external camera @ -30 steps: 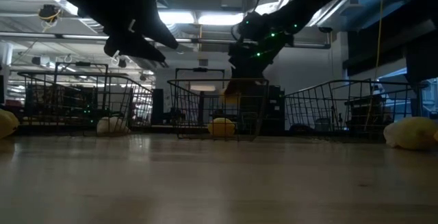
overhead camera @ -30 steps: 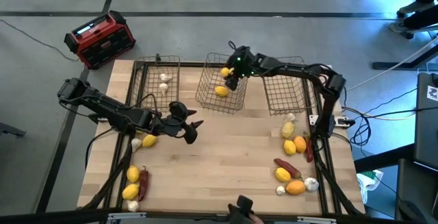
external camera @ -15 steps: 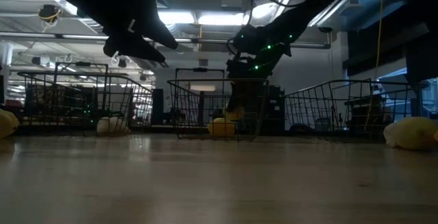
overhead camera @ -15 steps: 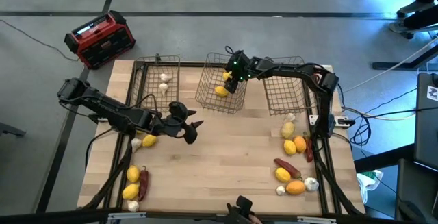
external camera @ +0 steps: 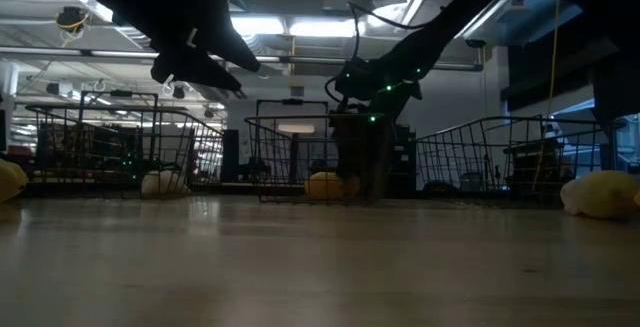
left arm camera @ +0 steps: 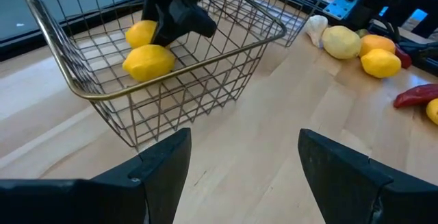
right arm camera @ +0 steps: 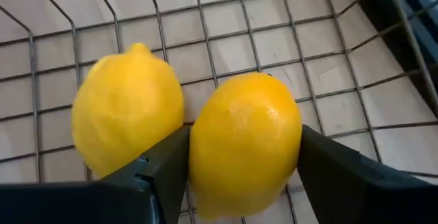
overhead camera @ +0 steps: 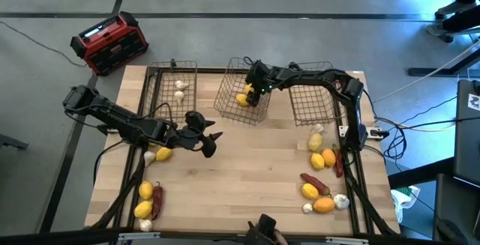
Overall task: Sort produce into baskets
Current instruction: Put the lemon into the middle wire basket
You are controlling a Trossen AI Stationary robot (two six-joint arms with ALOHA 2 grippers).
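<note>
Two dark robot arms work over a wooden table [overhead camera: 247,170] in a sorting job that looks barely begun. The right gripper [right arm camera: 229,183] reaches down into the middle wire basket [overhead camera: 232,106], its two fingers flanking a lemon [right arm camera: 245,142] with the jaws parted, likely just letting it go; a second lemon [right arm camera: 126,125] lies touching it, just outside one finger. The left basket [overhead camera: 171,80] holds two white bulbs [overhead camera: 180,89]; the right basket [overhead camera: 311,103] looks empty. The left gripper [overhead camera: 214,141] hovers over bare wood with fingers spread and nothing between them. Left to sort: a loose cluster [overhead camera: 322,181] of lemons, orange pieces, red peppers and bulbs well to the right of the right gripper, and another group [overhead camera: 148,200] to the left of the left one.
</note>
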